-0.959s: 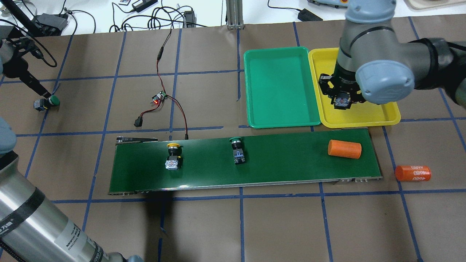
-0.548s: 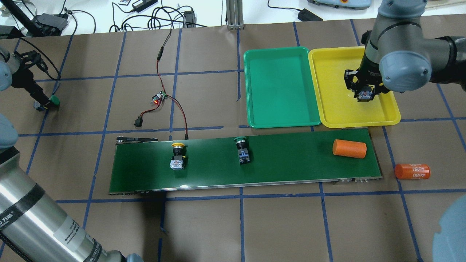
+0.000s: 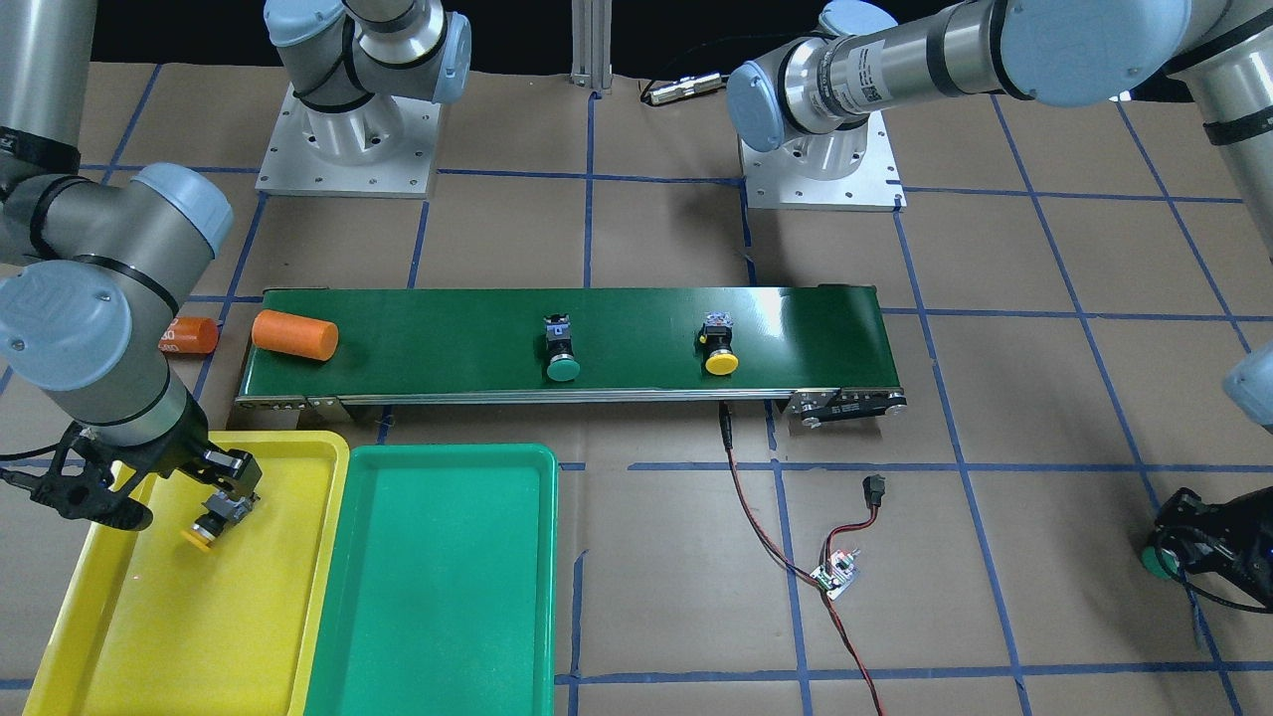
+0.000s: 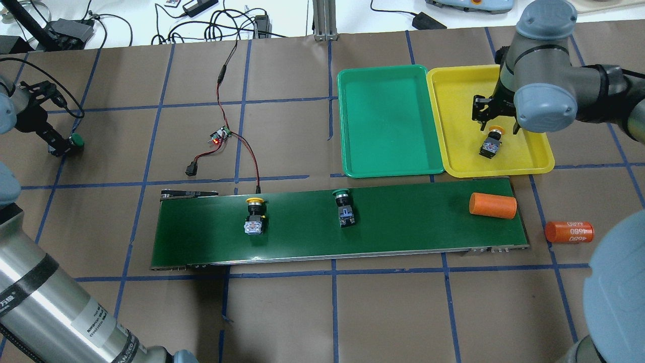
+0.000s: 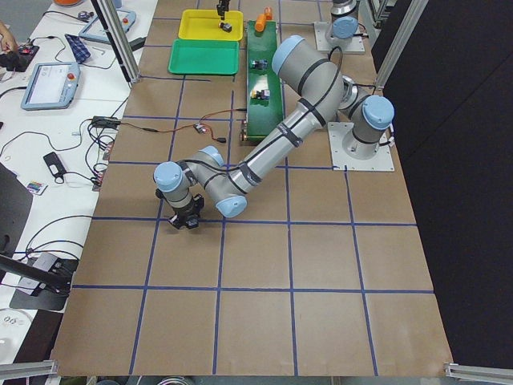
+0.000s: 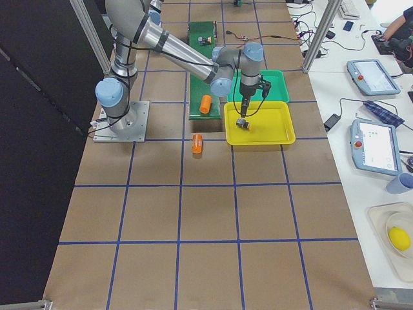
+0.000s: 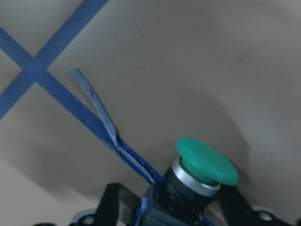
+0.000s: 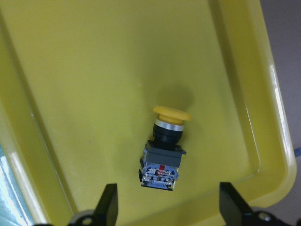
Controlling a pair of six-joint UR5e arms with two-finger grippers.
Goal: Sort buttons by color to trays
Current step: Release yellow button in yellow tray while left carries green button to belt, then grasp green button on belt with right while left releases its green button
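Currently: brown paper-covered counter (image 4: 282,312), blue tape grid, wide bare ground on the robot's side. The matte dark-green conveyor belt (image 4: 413,222) carries a yellow-capped button (image 4: 254,219), a green-capped button (image 4: 345,212) and a smooth orange cylinder (image 4: 492,205) near its right end. The glossy green tray (image 4: 388,121) and yellow tray (image 4: 458,126) sit rim to rim beyond the belt. The right end effector (image 8: 170,202) is spread wide and grips nothing; a yellow button (image 8: 164,155) lies on its side in the yellow tray below it. The left end effector (image 7: 171,212) has its fingers wide apart, straddling a green button (image 7: 204,162) on the counter, far left.

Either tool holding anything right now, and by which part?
Nothing is held. Right tool is open above the yellow-capped push-button switch lying in the yellow plastic tray. Left tool looks open astride the green-capped push-button switch, not clamped.
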